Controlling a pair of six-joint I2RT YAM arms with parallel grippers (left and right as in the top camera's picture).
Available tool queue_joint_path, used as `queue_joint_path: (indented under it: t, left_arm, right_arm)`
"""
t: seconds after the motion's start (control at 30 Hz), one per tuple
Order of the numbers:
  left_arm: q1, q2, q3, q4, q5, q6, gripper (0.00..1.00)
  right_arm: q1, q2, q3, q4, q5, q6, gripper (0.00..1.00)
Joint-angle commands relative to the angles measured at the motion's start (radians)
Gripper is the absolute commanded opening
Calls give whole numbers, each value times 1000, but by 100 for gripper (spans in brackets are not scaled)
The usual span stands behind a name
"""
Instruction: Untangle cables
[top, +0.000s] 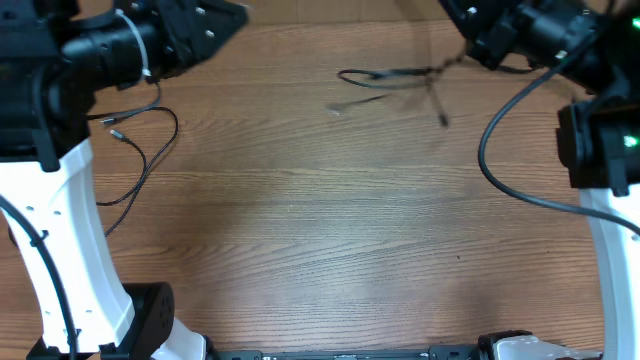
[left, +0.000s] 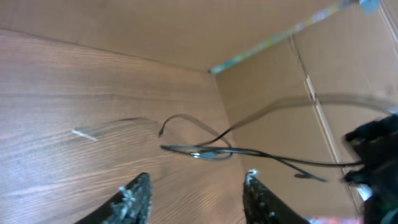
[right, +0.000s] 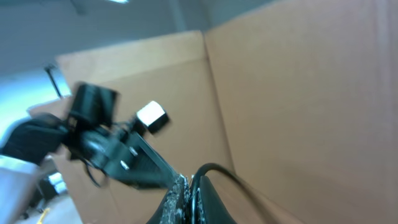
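Fig.: overhead + wrist views. The cable bundle (top: 400, 78) hangs at approx. 12–1 o'clock above the table (top: 320, 240). It is blurred, w/ one strand running toward 2 o'clock into the right gripper (right: 188, 190), whose fingers are pinched tight on that strand. The right wrist cam faces the cardboard wall (right: 298, 93), so the wrist is prob. tipped up to draw the strand out of the knot. The left gripper (left: 196, 180) has its fingers spread w/ nothing between them. It is aimed at the bundle's loops, likely positioned to pin or take the opp. end. A separate cable (top: 172, 138) lies slack at 9–10 o'clock, well apart from the rest. Judged: pull-apart step, knot not yet freed.
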Motion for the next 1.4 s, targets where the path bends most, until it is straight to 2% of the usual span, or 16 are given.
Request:
queue_joint_path:
  t: [0.0, 0.13, 0.23, 0.6, 0.73, 0.8, 0.9, 1.0, 1.13, 1.37]
  left_arm:
    - [-52, -9, 0, -1, -41, 122, 53]
    - [-98, -4, 0, -4, -50, 135, 60]
    - [-128, 9, 0, -27, -50, 182, 72]
    - [-145, 146, 0, -206, -29, 208, 78]
    - [-154, 204, 0, -209, 127, 372, 77]
    - [-171, 232, 0, -223, 206, 509, 77]
    - [-203, 266, 0, -258, 216, 682, 76]
    - [-236, 292, 0, -300, 217, 856, 70]
    - [-286, 311, 0, -300, 212, 978, 59]
    - [-359, 343, 0, -300, 182, 1050, 66]
  right_arm:
    - [8, 5, 23, 5, -31, 115, 4]
    - [8, -2, 23, 5, -38, 143, 4]
    - [6, -2, 23, 8, -37, 142, 4]
    - [-6, -2, 24, 66, -31, 144, 4]
    - [-6, -2, 24, 66, -29, 143, 4]
    - [-6, -2, 24, 65, -21, 143, 4]
    - [-6, -2, 24, 67, -6, 143, 4]
    - [-10, -2, 24, 69, -3, 144, 4]
    - [-12, -2, 24, 68, 5, 143, 4]
    - [-11, -2, 24, 69, 13, 152, 4]
